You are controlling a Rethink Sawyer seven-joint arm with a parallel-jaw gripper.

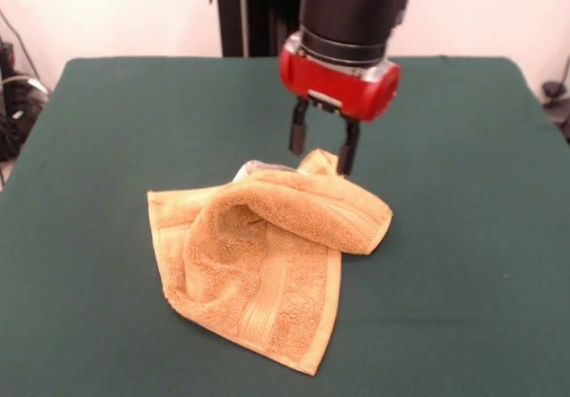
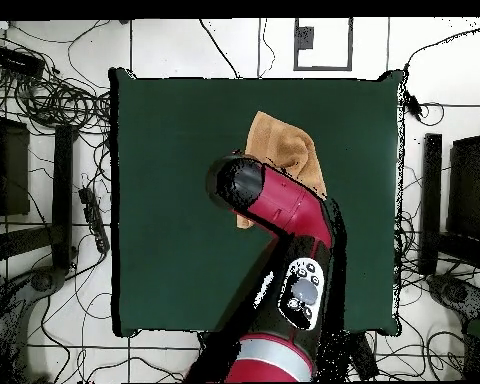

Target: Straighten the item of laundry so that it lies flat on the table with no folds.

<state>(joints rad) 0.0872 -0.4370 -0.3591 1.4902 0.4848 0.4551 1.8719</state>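
Note:
The orange-tan terry towel [image 1: 267, 255] lies crumpled on the dark green table [image 1: 107, 130], with its upper part folded over in a thick roll and a border band running down its lower right side. A bit of white shows at its far edge. In the overhead view the towel [image 2: 282, 148] is partly hidden under the arm. My gripper [image 1: 322, 152] hangs open just above the towel's far edge, its right finger next to a raised corner. It holds nothing.
The red and black arm [image 2: 284, 215] reaches over the table's middle from the base side. Cables and black stands [image 2: 44, 180] lie on the floor around the table.

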